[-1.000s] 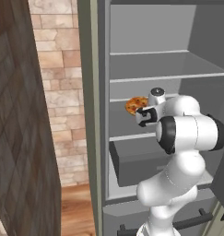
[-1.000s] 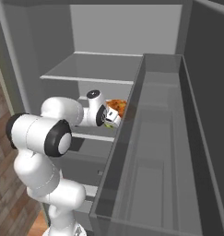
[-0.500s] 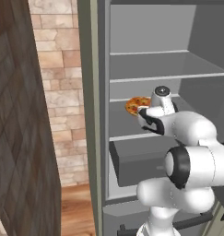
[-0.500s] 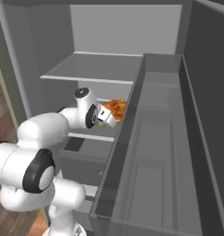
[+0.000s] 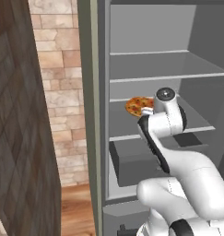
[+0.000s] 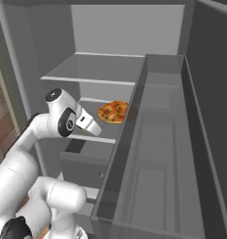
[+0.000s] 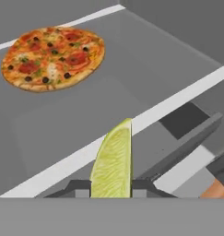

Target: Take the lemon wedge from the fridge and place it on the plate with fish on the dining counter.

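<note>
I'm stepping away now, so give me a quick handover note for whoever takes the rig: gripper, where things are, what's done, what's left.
Gripper: shut on the lemon wedge, which stands upright between the fingertips.
Fridge: open, with the arm reaching in at the middle shelf; the pizza lies on that shelf, beyond the wedge.
Done: wedge grasped.
Left: draw the arm out of the fridge, go to the dining counter, and set the wedge on the plate with fish.

a home kitchen: an open grey fridge (image 5: 150,64) with a pizza (image 7: 53,57) shelved, beside a brick wall (image 5: 58,92).
</note>
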You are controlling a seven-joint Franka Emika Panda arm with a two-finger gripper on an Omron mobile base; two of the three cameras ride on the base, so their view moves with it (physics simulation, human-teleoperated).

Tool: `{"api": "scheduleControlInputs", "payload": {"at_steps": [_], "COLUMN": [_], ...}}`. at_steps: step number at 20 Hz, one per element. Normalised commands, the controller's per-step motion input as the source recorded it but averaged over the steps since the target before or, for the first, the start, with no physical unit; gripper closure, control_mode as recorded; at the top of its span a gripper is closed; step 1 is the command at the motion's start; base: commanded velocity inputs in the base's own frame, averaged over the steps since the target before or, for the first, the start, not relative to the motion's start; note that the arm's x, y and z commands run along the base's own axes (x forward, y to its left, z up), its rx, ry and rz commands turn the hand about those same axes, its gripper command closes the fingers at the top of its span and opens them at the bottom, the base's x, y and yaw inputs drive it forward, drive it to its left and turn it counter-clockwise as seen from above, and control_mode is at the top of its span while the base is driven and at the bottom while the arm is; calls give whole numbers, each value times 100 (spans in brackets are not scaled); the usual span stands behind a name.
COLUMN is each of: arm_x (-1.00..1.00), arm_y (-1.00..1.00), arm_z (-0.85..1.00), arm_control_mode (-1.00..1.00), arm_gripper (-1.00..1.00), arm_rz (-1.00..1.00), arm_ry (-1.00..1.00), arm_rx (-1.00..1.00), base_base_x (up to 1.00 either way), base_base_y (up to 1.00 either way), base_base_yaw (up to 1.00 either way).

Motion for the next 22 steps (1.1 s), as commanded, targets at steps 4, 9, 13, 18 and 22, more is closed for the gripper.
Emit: {"api": "scheduleControlInputs", "payload": {"at_steps": [4, 9, 13, 18, 22], "arm_x": [-100, -100, -100, 0, 0], "arm_y": [2, 0, 22, 0, 0], "arm_z": [18, 0, 0, 0, 0], "arm_control_mode": [-100, -100, -100, 100, 100], "arm_gripper": [100, 100, 100, 100, 100], "arm_rz": [-11, -4, 8, 0, 0], "arm_ry": [0, 8, 19, 0, 0], "arm_rx": [8, 15, 12, 0, 0], "base_base_x": [0, 0, 0, -100, -100], "base_base_y": [0, 0, 0, 31, 21], "base_base_yaw": [0, 0, 0, 41, 55]}}
